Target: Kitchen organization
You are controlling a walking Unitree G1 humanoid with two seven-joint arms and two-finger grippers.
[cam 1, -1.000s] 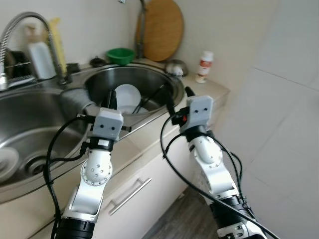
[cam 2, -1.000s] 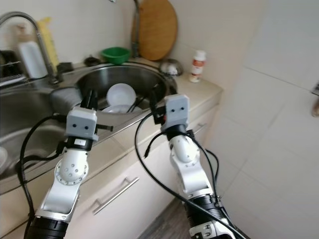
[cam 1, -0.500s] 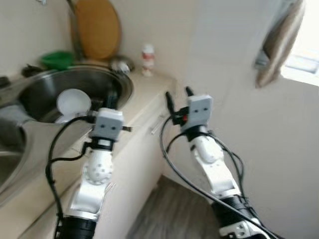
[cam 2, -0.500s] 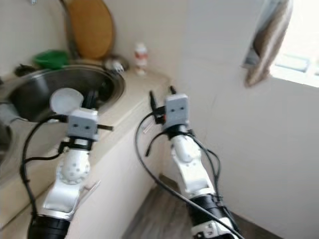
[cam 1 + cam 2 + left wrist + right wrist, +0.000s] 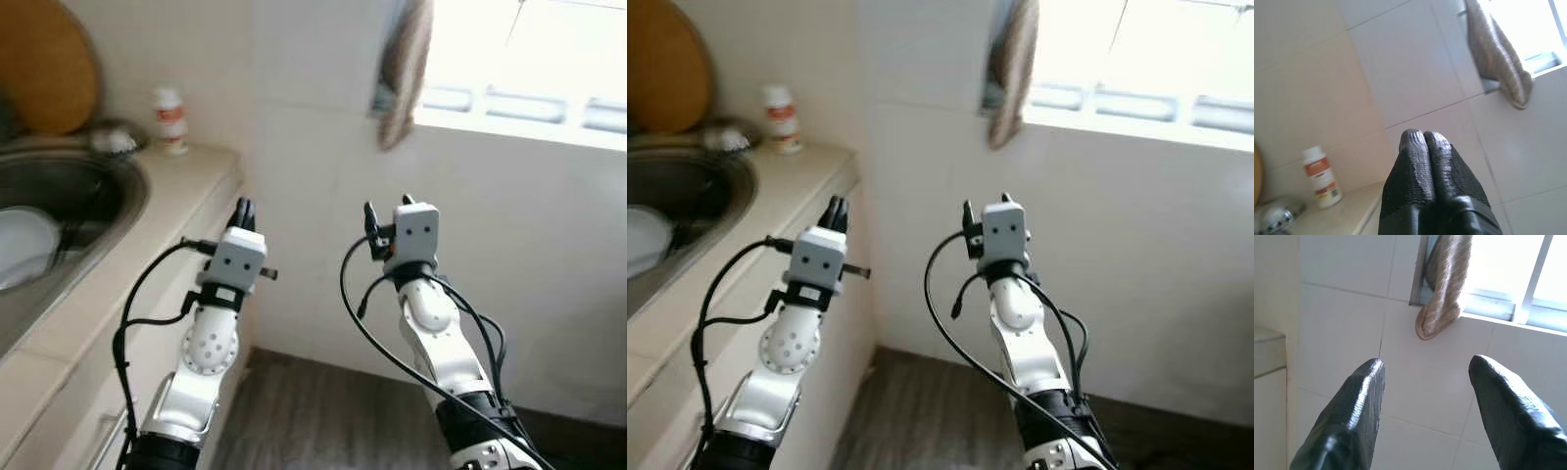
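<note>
As the camera has swung right since 1 second ago, the sink (image 5: 69, 211) sits far left; left gripper (image 5: 1423, 139) pinched empty, right gripper (image 5: 1425, 377) spread before the towel (image 5: 1445, 281).

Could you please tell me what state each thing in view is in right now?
left gripper: shut, empty, held up in the air.
right gripper: open, empty, pointing at the tiled wall.
cloth: hanging at the window's edge.
white bottle: upright on the counter, cap on.
white plate: lying in the sink.
</note>
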